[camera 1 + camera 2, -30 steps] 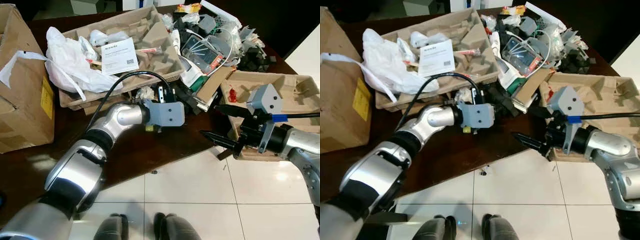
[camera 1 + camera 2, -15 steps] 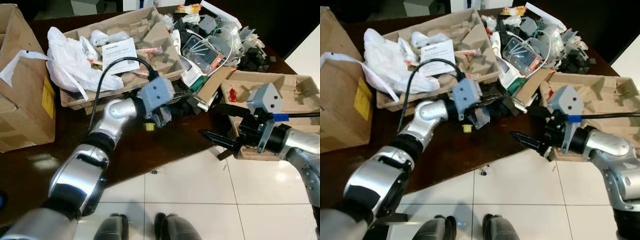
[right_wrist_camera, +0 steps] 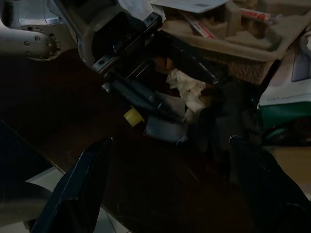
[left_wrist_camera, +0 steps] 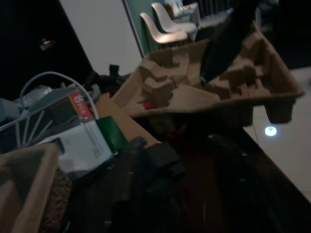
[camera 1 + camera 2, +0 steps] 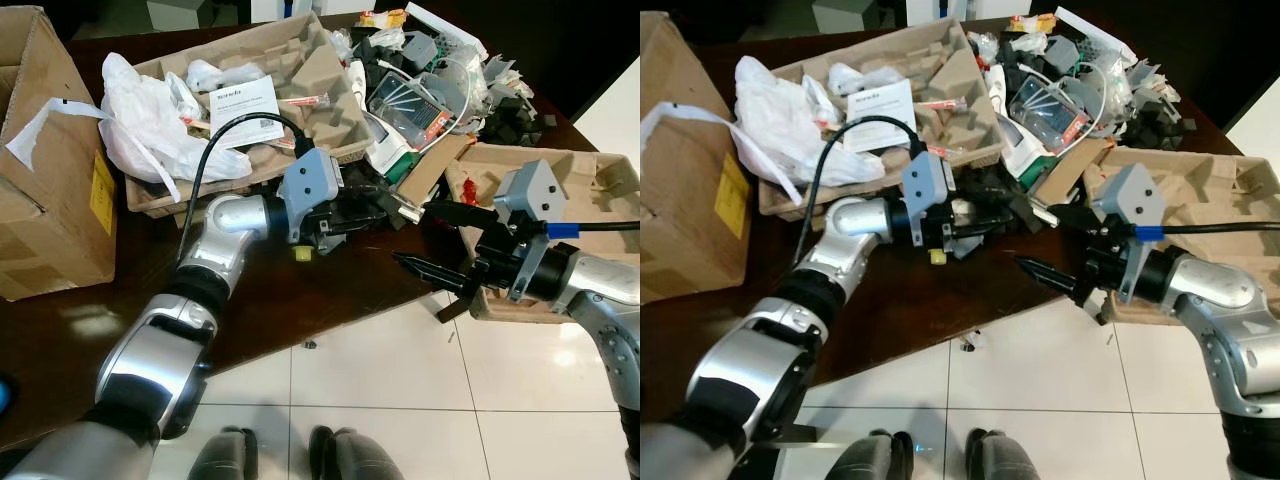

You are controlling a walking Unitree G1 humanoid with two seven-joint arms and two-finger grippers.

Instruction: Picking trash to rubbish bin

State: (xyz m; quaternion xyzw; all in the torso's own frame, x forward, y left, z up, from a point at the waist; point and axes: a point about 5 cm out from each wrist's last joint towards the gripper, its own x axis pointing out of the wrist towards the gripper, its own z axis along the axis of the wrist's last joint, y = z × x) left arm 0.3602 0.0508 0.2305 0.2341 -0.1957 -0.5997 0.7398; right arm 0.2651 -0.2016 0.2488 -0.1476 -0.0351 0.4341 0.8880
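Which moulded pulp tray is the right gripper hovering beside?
The smaller pulp tray at the table's right edge, beside the right gripper; the larger tray holds the white bag.

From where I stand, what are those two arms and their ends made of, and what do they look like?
Both arms are shiny silver metal with black joint bands. Each wrist carries a grey angular camera housing. A black cable loops over the left arm; the right arm's wears blue tape. The left gripper and right gripper each have two long, black, pointed fingers.

Head stereo pair looking down at cluttered table (image 5: 300,290), wrist views close, facing each other across it
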